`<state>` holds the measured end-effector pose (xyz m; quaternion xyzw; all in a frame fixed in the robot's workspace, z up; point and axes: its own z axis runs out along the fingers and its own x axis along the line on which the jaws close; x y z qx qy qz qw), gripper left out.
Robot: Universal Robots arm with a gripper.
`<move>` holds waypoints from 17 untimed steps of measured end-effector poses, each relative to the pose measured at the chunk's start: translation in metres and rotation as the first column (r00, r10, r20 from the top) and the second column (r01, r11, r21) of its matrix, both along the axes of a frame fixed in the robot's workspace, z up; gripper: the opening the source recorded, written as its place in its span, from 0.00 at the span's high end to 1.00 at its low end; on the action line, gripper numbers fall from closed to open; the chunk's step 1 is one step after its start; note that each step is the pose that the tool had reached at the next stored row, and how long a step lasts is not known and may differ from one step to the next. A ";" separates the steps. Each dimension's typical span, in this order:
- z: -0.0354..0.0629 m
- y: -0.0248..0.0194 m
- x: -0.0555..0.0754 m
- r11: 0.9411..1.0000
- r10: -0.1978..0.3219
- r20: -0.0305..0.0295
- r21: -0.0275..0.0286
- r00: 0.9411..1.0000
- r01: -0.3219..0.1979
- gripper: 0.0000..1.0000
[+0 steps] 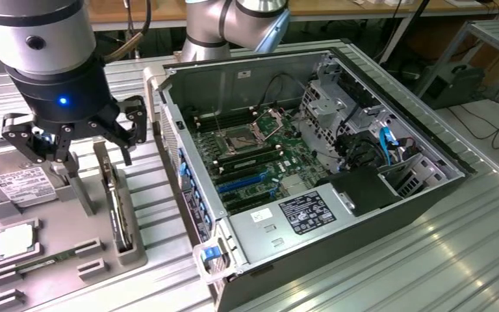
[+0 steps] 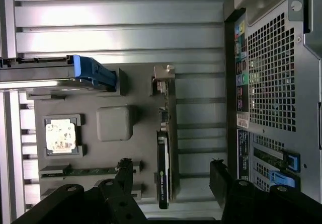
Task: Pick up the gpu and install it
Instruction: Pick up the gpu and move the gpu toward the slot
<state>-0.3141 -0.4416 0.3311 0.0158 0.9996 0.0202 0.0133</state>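
Black articulated hand [image 1: 80,153], spread wide, hangs over the thin dark gpu card [image 2: 162,168] at the exterior view's left. Approach step, seemingly; gripping demands straddling its edge.

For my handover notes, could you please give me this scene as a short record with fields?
gripper: open, above the parts tray, holding nothing
gpu: on edge in its tray slot, below the gripper, not grasped
also in tray: hard drive, CPU, memory stick
computer case: side open, motherboard exposed
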 end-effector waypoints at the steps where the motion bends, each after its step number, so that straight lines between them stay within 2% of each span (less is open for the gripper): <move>1: -0.0018 -0.0003 0.000 1.000 0.000 0.000 0.000 1.000 0.000 0.28; 12: -0.0218 -0.0013 0.000 1.000 0.000 0.000 0.000 1.000 0.000 0.28; 17: -0.0338 -0.0015 0.000 1.000 0.000 0.000 -0.001 1.000 0.000 0.28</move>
